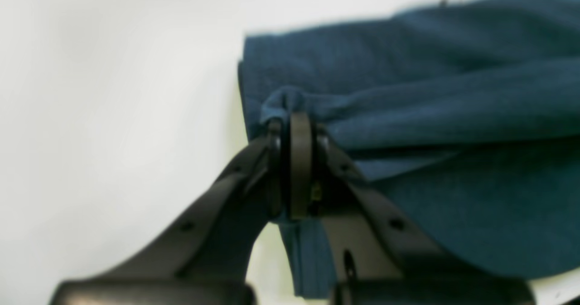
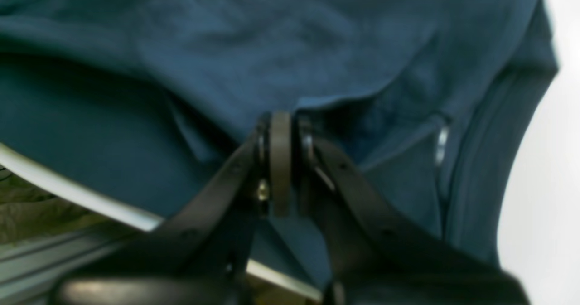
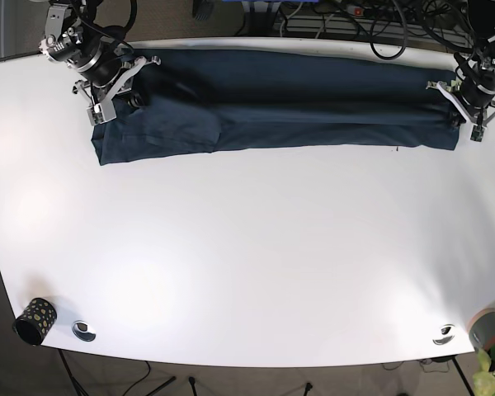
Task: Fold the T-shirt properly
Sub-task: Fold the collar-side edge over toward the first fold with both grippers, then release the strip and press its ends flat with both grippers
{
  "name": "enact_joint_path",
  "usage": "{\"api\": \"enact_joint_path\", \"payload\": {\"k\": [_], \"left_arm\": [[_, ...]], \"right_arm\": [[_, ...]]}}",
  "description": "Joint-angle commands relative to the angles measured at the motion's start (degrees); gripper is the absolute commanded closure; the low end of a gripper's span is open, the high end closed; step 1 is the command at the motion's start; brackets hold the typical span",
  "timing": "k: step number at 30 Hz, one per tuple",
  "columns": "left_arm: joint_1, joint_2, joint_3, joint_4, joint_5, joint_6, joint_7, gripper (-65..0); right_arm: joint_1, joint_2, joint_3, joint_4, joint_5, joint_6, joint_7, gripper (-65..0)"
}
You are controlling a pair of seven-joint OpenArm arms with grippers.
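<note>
Teal cotton shirt (image 3: 272, 111) lies along the far edge of the white tabletop (image 3: 247, 264), already gathered lengthwise into a long band — one ridge runs end to end. Left claw (image 1: 297, 128) is clamped on a bunched corner at one end; right claw (image 2: 281, 128) is pinched on a fold at the other. Judged early-to-midway: crosswise folds are not yet made.

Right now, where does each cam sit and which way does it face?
Left wrist: on the left arm, looking along the left gripper, shut on a bunched shirt edge.
Right wrist: on the right arm, looking along the right gripper, shut on a shirt fold near the table edge.
Base: high, facing down at the table; both arms show.
Shared: the shirt.
</note>
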Motion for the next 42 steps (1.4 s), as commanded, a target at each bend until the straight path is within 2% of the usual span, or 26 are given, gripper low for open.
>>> {"api": "enact_joint_path", "payload": {"k": [1, 2, 3, 4, 6, 7, 8, 10, 12, 14, 19, 22, 28, 34, 37, 42], "left_arm": [[0.3, -1.0, -0.3, 0.8, -0.6, 0.1, -0.5, 0.0], [0.4, -1.0, -0.3, 0.8, -0.6, 0.1, 0.2, -2.4], [0.5, -1.3, -0.2, 1.0, -0.6, 0.1, 1.3, -7.6], [0.6, -1.8, -0.2, 1.1, -0.8, 0.1, 2.4, -15.6], [0.5, -2.1, -0.2, 0.9, -0.9, 0.1, 3.4, -28.1], [0.3, -2.0, -0.2, 0.9, -0.9, 0.1, 3.6, -36.9], [-0.1, -1.9, -0.2, 0.9, -1.1, 0.1, 3.7, -42.8], [-1.0, -1.9, -0.2, 1.1, -2.8, 0.0, 3.8, -51.4], [-1.5, -2.1, -0.4, 1.2, -6.3, 0.0, 3.8, -54.3], [-1.5, -2.7, -0.5, 1.2, -11.3, 0.0, 4.1, -53.6], [-1.5, -6.9, -0.6, 1.2, -24.9, 0.0, 9.0, -53.6], [-1.5, -7.3, -0.6, 0.9, -30.9, 0.1, 11.2, -53.6], [-1.5, -6.8, 0.7, 0.8, -31.5, 0.2, 12.4, -53.6], [-1.1, -5.7, 4.8, 0.8, -31.5, 0.1, 12.3, -54.0], [-1.1, -5.8, 6.2, -1.1, -31.5, 0.1, 12.3, -54.0], [-1.5, -6.0, 6.7, -6.8, -31.5, 0.1, 12.0, -54.2]], "right_arm": [[-0.7, 0.7, 0.3, 0.8, 0.7, 0.39, 1.2, -7.6], [-1.0, 0.7, 0.3, 0.8, 0.7, 0.39, 1.2, -13.0], [-1.3, 0.6, 0.5, 0.8, 0.8, 0.39, 1.2, -21.1], [-1.4, 0.0, 0.6, 0.8, 0.9, 0.39, 1.3, -30.6], [-1.5, -0.7, 0.7, 1.0, 0.7, 0.39, 1.3, -43.3], [-1.6, -1.0, 1.8, 1.1, 1.0, 0.39, 1.3, -51.5], [-1.7, -1.2, 2.8, 1.6, 1.1, 0.56, 1.3, -56.8], [-1.7, -2.4, 4.5, 3.0, 1.1, 0.65, 1.3, -62.6], [-1.5, -3.5, 5.8, 3.8, 1.1, 0.83, 1.3, -63.1], [-1.2, -4.1, 6.5, 4.4, 1.1, 1.53, 1.3, -63.3], [1.0, -4.1, 5.7, 4.1, 2.1, 6.46, 1.2, -59.1], [1.5, -4.0, 4.6, 3.5, 5.2, 7.33, 1.2, -53.3], [5.3, -3.8, 1.1, -2.7, 6.6, 7.25, -0.4, -43.1], [6.6, -3.7, 4.2, -10.2, 6.6, 7.25, -0.7, -31.7], [6.4, -3.7, 7.3, -10.4, 6.6, 7.25, -0.7, -30.3], [4.5, -3.5, 12.1, -10.8, 6.6, 7.25, -0.8, -32.7]]}}
